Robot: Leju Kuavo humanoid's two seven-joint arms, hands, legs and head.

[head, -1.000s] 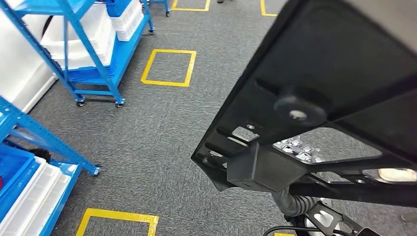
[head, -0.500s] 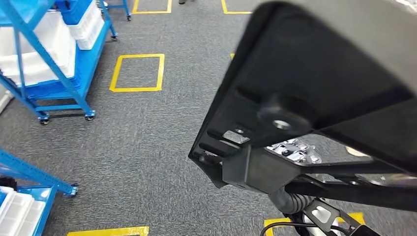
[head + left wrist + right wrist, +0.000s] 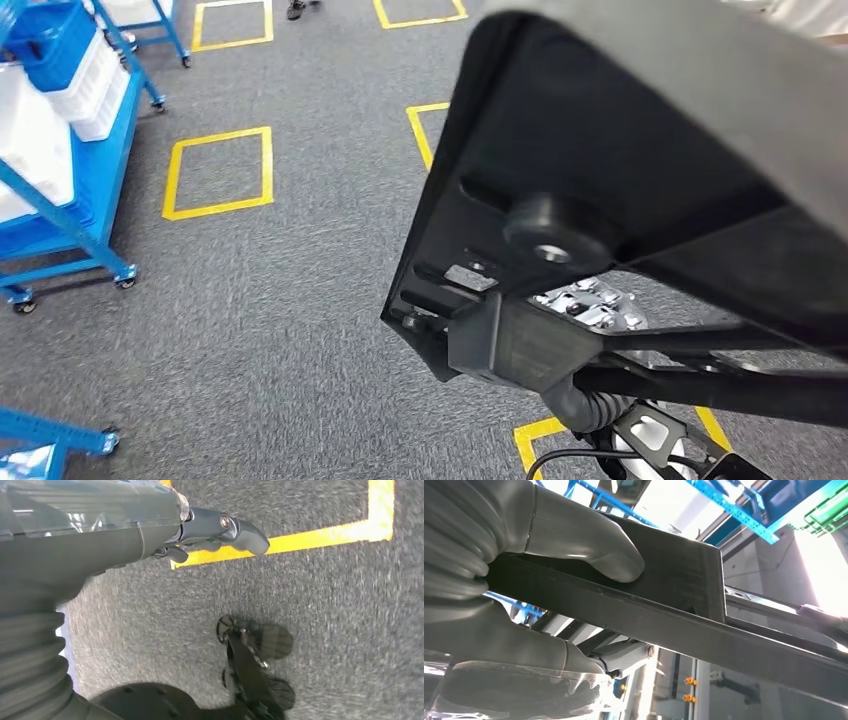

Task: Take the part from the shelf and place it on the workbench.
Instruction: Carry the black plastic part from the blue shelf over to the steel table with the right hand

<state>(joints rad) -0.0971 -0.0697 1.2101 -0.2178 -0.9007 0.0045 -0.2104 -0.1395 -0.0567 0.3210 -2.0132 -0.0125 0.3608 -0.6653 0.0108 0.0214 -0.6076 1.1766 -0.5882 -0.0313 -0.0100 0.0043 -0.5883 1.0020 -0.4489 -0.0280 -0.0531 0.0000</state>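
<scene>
The part (image 3: pixel 620 180) is a large flat black frame with a round boss and a boxy block at its lower corner. It is held high and close in the head view, covering the right half of the picture. In the right wrist view my right hand (image 3: pixel 539 595) grips the part (image 3: pixel 684 600), with the thick thumb (image 3: pixel 589 550) pressed on one face and the fingers under the other. My left hand (image 3: pixel 150 530) hangs over the grey carpet, its dark fingers (image 3: pixel 242 530) apart and holding nothing.
A blue wheeled shelf rack (image 3: pixel 70 140) with white bins stands at the left. The foot of another blue rack (image 3: pixel 55 435) shows at the lower left. Yellow taped squares (image 3: pixel 220 170) mark the grey carpet. A person's shoe (image 3: pixel 300 8) shows at the far edge.
The whole picture has shifted: the camera has turned, so the blue racks slide off to the left and new yellow squares come in. The part stays in the same place in my right hand.
</scene>
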